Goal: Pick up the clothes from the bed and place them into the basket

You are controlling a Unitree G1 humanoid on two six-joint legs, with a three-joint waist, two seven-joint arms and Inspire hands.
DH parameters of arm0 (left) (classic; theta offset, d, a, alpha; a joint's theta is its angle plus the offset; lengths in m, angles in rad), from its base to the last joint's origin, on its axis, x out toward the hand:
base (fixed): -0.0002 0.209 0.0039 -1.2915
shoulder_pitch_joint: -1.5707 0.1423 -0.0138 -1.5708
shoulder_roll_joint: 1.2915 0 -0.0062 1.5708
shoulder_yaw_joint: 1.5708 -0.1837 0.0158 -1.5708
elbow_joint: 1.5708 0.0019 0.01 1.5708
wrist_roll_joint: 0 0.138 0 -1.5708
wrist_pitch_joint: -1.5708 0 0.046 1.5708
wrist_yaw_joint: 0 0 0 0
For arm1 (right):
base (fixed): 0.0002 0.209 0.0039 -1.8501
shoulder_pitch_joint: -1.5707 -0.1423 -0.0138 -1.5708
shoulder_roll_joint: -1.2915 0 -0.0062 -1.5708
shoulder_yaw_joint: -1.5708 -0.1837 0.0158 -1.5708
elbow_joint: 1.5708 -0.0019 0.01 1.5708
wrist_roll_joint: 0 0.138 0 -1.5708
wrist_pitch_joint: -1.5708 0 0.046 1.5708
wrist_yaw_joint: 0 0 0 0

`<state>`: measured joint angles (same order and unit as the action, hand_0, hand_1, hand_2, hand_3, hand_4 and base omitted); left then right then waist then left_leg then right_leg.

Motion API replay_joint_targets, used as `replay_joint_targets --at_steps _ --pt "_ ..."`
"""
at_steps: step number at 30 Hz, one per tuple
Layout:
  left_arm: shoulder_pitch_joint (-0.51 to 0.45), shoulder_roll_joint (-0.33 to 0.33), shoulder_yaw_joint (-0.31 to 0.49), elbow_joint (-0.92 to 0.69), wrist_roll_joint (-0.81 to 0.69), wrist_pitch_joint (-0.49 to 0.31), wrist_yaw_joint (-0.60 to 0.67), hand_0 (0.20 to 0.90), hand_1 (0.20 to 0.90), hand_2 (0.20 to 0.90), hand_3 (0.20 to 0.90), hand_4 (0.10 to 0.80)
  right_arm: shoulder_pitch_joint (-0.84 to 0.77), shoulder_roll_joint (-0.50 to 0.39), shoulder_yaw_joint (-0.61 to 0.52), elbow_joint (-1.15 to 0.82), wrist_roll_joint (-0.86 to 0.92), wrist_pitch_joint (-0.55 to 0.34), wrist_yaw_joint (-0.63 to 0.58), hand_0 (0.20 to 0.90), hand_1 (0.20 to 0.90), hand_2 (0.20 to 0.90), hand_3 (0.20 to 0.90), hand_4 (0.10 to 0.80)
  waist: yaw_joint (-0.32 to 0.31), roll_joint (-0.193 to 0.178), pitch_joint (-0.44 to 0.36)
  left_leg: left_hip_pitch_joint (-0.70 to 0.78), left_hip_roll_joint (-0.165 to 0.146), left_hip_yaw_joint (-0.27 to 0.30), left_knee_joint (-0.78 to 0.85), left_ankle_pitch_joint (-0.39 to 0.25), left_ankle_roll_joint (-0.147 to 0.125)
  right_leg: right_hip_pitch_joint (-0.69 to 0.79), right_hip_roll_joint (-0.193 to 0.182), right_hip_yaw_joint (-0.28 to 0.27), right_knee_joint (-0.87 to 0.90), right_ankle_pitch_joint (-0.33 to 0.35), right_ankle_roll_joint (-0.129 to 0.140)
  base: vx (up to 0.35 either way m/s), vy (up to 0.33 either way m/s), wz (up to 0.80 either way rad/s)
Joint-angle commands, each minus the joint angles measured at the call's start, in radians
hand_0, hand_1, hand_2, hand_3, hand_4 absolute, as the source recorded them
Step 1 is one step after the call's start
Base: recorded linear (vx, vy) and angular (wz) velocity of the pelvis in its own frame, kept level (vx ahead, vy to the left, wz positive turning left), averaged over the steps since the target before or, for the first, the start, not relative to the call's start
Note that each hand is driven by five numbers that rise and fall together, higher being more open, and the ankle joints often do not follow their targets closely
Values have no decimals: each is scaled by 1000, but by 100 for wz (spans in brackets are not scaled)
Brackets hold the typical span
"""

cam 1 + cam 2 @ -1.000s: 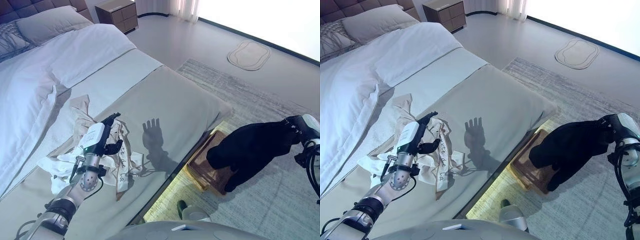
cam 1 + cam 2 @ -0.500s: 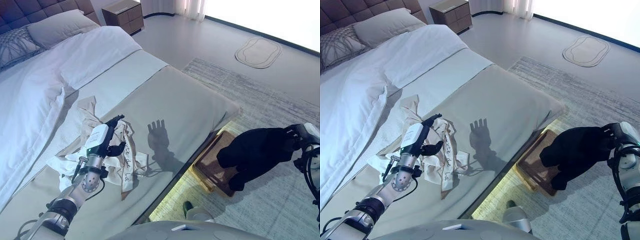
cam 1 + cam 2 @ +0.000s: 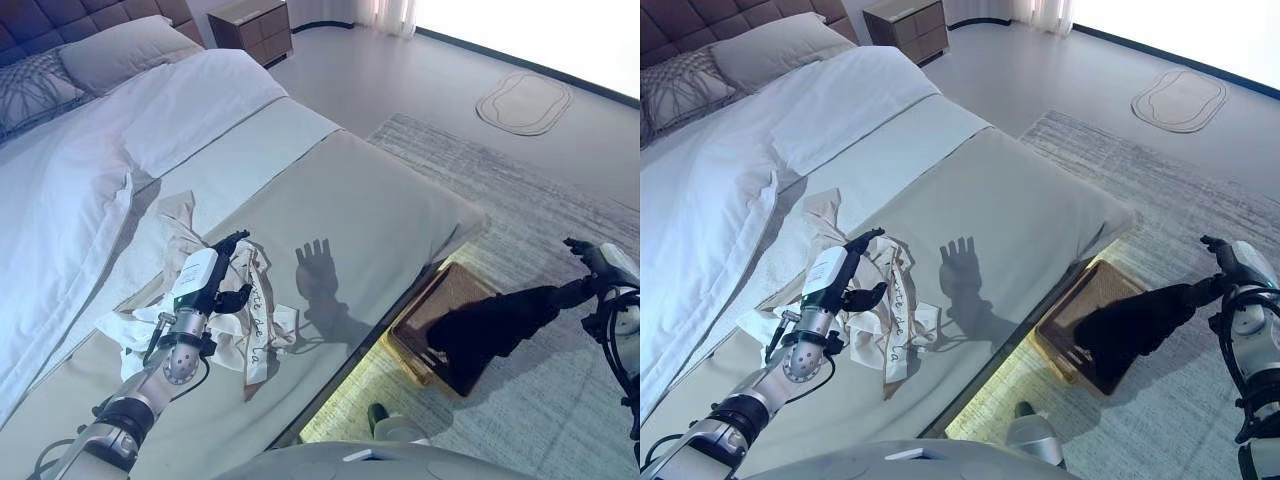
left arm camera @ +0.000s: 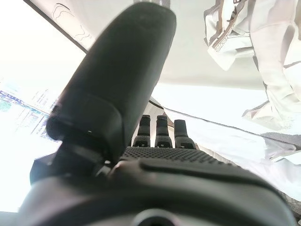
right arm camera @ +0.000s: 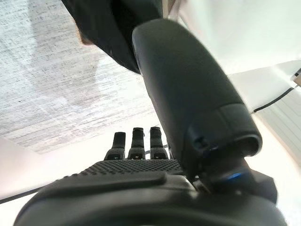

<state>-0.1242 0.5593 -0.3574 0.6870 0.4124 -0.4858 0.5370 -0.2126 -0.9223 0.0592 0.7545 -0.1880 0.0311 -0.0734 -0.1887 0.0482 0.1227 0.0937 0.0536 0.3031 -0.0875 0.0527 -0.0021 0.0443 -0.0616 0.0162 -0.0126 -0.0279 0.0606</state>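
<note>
Right hand (image 3: pixel 592 262) at 3 o'clock now spread, empty; dark garment (image 3: pixel 490 325) released since half second ago, dropping into basket (image 3: pixel 432 310) at 4 o'clock beside bed (image 3: pixel 380 200). Left hand (image 3: pixel 215 270), fingers relaxed, hovers over pale clothes (image 3: pixel 250 310) at 8 o'clock, likely next pick.

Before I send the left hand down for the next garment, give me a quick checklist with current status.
1. Black garment released by the right hand: ok, fingers straight, nothing held.
2. Black garment fully inside the basket: not ok, one end trails over the rim toward the right hand.
3. Left hand empty: ok, fingers straight in its wrist view.
4. Left hand over the white clothes on the bed: ok.
5. Left hand touching the clothes: no.
</note>
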Motion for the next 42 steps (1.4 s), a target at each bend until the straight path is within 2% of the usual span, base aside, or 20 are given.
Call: replay_joint_targets --at_steps 1,11,14,16,17,18,21,26,33,37,41,42 --pt "-104 27 23 -21 -64 -57 53 900 900 900 900 800 -145 -48 7 -52 -18 -45 -53 900 900 900 900 800 30 -51 -52 18 9 -7 118 -151 -23 -70 0 -45 65 41 37 0 0 0" --pt "-95 8 30 2 -69 -45 75 900 900 900 900 800 -211 -54 36 -128 -23 -47 -86 900 900 900 900 800 59 -63 -50 19 5 -36 113 -144 -25 -52 2 -68 70 28 29 2 25 5" --pt "-86 2 38 10 -60 -53 82 900 900 900 900 800 -230 -55 49 -138 -25 -47 -80 900 900 900 900 800 69 -67 -49 17 4 -45 114 -141 -27 -46 1 -77 70 23 27 -5 21 18" --pt "-80 -4 46 17 -53 -57 86 900 900 900 900 800 -249 -49 64 -148 2 -29 -23 900 900 900 900 800 81 -73 -48 16 3 -56 111 -138 -29 -42 1 -86 70 20 26 -7 18 12" --pt "-78 -7 53 20 -47 -58 89 900 900 900 900 800 -258 -37 79 -145 61 67 127 900 900 900 900 800 91 -79 -47 13 3 -62 112 -136 -31 -41 -1 -92 71 18 25 -20 10 20" --pt "-81 -10 57 23 -43 -58 89 900 900 900 900 800 -264 -20 94 -131 61 134 227 900 900 900 900 800 95 -84 -44 10 3 -66 112 -134 -33 -41 -1 -95 72 17 24 -28 9 20" --pt "-84 -2 73 10 -32 -47 79 900 900 900 900 800 -283 7 168 -50 20 266 480 900 900 900 900 800 113 -99 -35 14 8 -76 101 -122 -33 -35 -2 -108 77 15 18 -11 -20 14" --pt "-114 8 58 17 -23 -36 54 900 900 900 900 800 -389 28 240 243 -48 270 681 900 900 900 900 800 150 -119 -29 29 9 -98 91 -114 -28 -10 -4 -128 81 11 13 47 -38 18" --pt "-135 45 47 30 -46 -73 16 900 900 900 900 800 -451 12 354 442 -251 235 911 900 900 900 900 800 178 -128 -28 37 5 -115 83 -107 -26 8 -9 -139 71 17 17 21 -8 7" --pt "-136 53 48 34 -50 -88 7 900 900 900 900 800 -455 -3 386 459 -303 223 903 900 900 900 900 800 180 -131 -27 39 4 -117 81 -104 -26 13 -9 -139 68 20 18 0 0 0" --pt "-138 54 41 33 -55 -92 5 900 900 900 900 800 -486 -27 386 435 -232 245 784 900 900 900 900 800 178 -131 -30 40 5 -119 78 -101 -26 11 -6 -134 66 22 20 0 0 0" --pt "-140 54 40 36 -57 -93 7 900 900 900 900 800 -495 -32 375 424 -184 248 723 900 900 900 900 800 177 -130 -30 39 5 -120 76 -100 -26 11 -5 -132 66 23 20 0 0 0"
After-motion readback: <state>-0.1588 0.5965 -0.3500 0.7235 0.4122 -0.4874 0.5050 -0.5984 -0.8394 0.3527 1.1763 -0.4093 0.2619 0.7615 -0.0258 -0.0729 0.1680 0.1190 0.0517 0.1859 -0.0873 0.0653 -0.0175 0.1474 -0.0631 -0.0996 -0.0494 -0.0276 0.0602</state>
